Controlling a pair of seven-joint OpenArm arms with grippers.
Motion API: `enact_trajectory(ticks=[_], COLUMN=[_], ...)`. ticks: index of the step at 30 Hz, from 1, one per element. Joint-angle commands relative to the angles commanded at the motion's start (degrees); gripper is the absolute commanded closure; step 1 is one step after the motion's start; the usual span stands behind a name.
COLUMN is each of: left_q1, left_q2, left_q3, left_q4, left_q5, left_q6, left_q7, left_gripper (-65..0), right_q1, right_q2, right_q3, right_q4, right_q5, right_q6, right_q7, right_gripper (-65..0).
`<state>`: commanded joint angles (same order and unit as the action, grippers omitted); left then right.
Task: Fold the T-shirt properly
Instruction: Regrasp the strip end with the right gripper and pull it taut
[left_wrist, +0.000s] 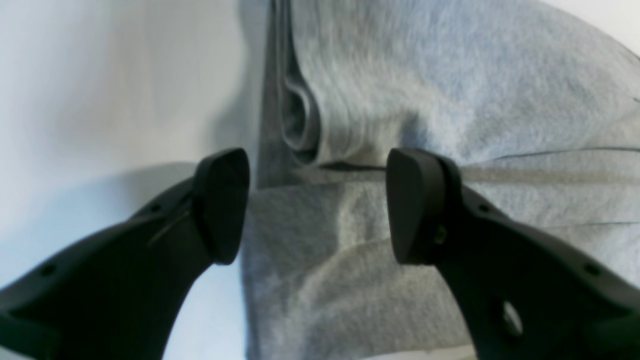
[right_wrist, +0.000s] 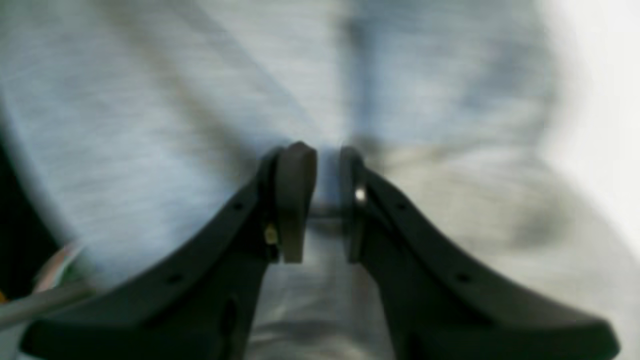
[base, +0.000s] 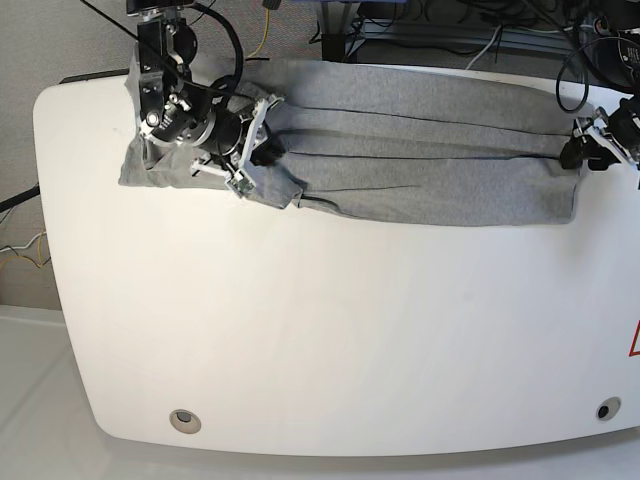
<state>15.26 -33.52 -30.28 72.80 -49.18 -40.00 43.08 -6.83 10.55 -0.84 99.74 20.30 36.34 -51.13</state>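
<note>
Blurring grey T-shirt (right_wrist: 175, 110) pinched in right hand (right_wrist: 327, 200) (lettering hidden); left hand (left_wrist: 315, 205) wide, empty.

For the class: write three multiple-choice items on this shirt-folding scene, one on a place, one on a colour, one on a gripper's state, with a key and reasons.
1. Where does the T-shirt lie on the table?
A. along the far edge
B. at the near edge
C. in the middle

2. What colour is the side of the shirt that shows?
A. white
B. plain grey
C. black

3. How does the left gripper stand?
A. shut on cloth
B. open above the cloth
C. out of view

Key: 1 A, the base view shows it stretched along the far edge; 2 B, only plain grey fabric shows in every view; 3 B, the left wrist view shows its fingers wide apart, nothing between them, while the right gripper pinches fabric.
</note>
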Motion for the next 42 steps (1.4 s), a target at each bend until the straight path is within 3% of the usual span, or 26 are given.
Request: enact_trajectory(ticks=[9, 14, 19, 25, 31, 35, 41, 42], left_q1=[-0.2, 0.0, 0.1, 1.1, 1.2, 1.4, 1.4, 1.6], left_q2=[0.1, 1.5, 2.2, 4.5, 5.3, 5.8, 6.1, 5.5], left_q3=[0.7, 0.3, 0.2, 0.0, -0.2, 0.4, 0.7, 0.7], left_q4=[0.4, 1.1, 1.8, 1.0, 0.9, 1.8, 1.8, 1.8], left_q5=[-0.4, -0.3, -0.6, 0.1, 0.1, -0.2, -0.6, -0.3], left_q6=[0.0, 0.0, 0.0, 0.0, 0.0, 0.0, 0.0, 0.0], left_q7=[0.4, 1.1, 1.2, 1.5, 1.8, 1.2, 0.6, 0.6], left_gripper=[-41.1, -40.7, -40.7, -40.3, -39.3, -33.4, -12.3, -11.1], right_q1=[6.4, 8.9, 9.8, 10.5, 10.1, 11.3, 10.4, 9.9], right_q2=[-0.4, 0.1, 0.1, -0.3, -0.3, -1.0, -1.0, -0.9], right_q3=[0.0, 0.0, 0.0, -0.1, -0.2, 0.0, 0.4, 0.6], right_q4=[-4.9, -8.5, -10.0, -10.2, -9.3, -8.9, -7.6, -7.0], right_q5=[-2.6, -2.9, -3.0, -3.8, -4.7, -5.2, -5.3, -4.8], right_q6=[0.27, 0.50, -0.22, -0.32, -1.15, -1.04, -1.10, -0.38], right_q7=[-0.3, 0.5, 0.0, -5.6, -7.3, -7.0, -5.5, -5.3], right_gripper=[-9.8, -0.1, 0.0, -2.7, -4.8, -4.6, -4.6, -4.8])
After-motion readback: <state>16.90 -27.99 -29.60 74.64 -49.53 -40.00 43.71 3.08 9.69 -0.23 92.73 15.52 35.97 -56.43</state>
